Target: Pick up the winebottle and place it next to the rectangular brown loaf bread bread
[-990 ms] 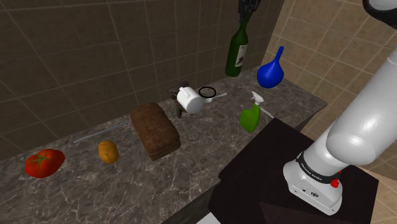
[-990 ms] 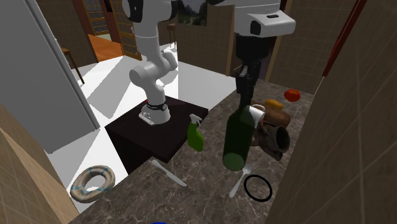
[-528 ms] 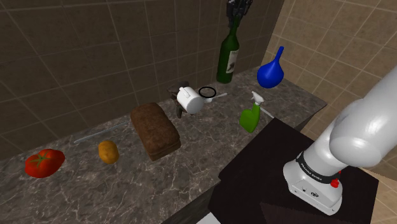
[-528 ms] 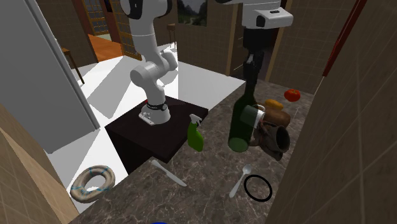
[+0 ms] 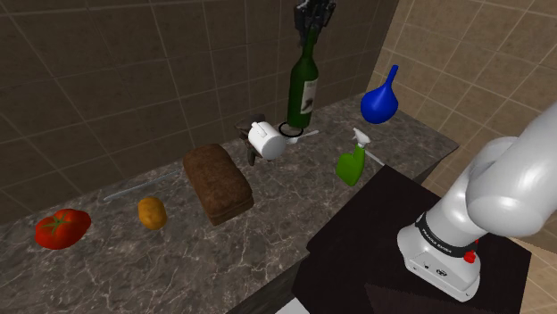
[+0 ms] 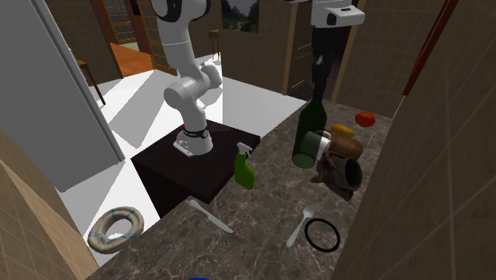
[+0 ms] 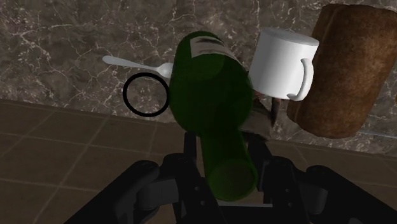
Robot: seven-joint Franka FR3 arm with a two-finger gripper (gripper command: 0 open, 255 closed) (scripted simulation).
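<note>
Dark green, white-labelled wine bottle (image 5: 303, 89) is clamped by its neck, hung beneath the hand (image 5: 311, 27), near the back edge of the worktop (image 5: 178, 250).

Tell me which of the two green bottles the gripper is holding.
The tall dark green wine bottle, clasped at its neck by the gripper. The smaller, lighter green spray bottle stands untouched on the counter.

A grey, white-veined marble table (image 5: 116, 263) runs along a wall of large brown tiles (image 5: 98, 80). Beyond it a pale, brightly lit floor (image 6: 127, 111) meets an orange-brown floor (image 6: 131, 57). A framed landscape picture (image 6: 238, 14) hangs on the far wall.
</note>
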